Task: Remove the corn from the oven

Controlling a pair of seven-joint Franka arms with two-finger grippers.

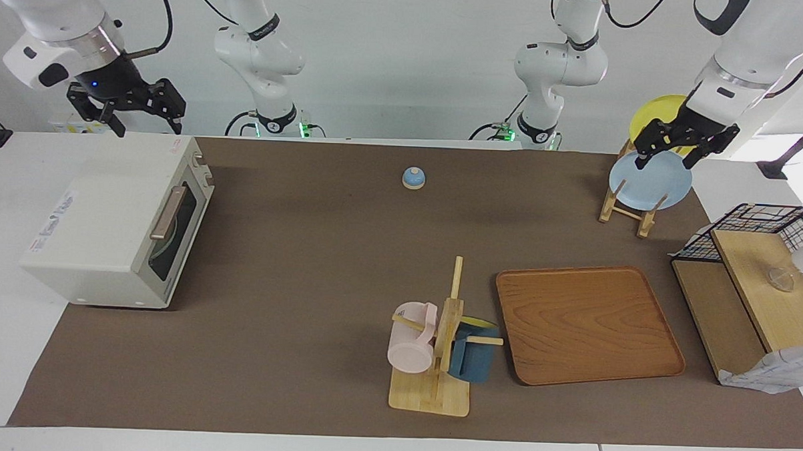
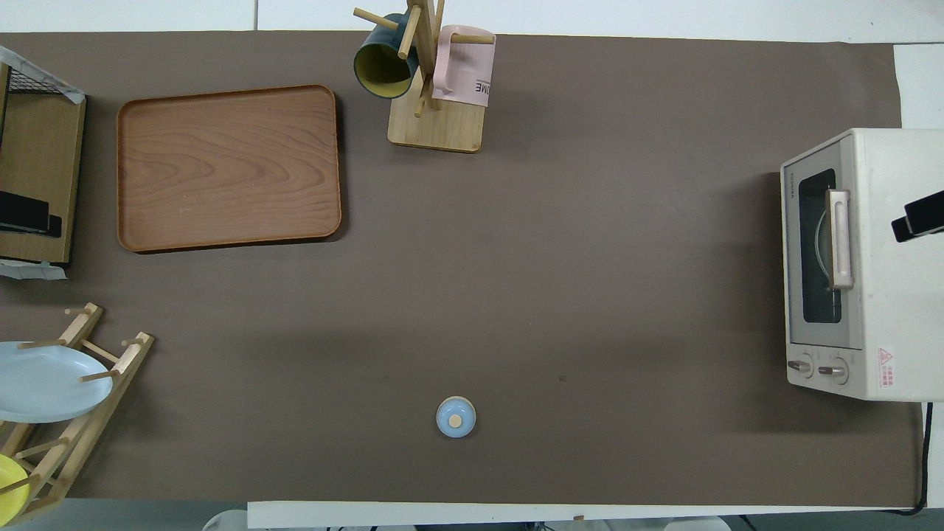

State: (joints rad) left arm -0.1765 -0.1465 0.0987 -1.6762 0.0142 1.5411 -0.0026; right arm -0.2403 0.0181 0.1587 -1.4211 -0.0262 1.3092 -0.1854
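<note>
Oven (image 1: 118, 219): door shut, at the right arm's end of the bench (image 1: 307, 262).
Corn: not visible.
Right hand (image 1: 126, 109): open, empty, over the oven.
Left hand (image 1: 678, 143): open, empty, over the left arm's end of the bench.

From my station, my right gripper (image 1: 122, 109), a black two-finger pincer with its fingers spread apart, hangs in the air above the boxy off-white toaster oven (image 1: 108, 222); the oven's dark glass door with tan bar handle is closed. My left gripper (image 1: 685, 143), also spread, hovers over the left end of the bench; the pale blue round plate (image 1: 650, 181) stands in the wooden rack (image 1: 626, 208), a yellow round plate (image 1: 656, 114) just beside it.
</note>
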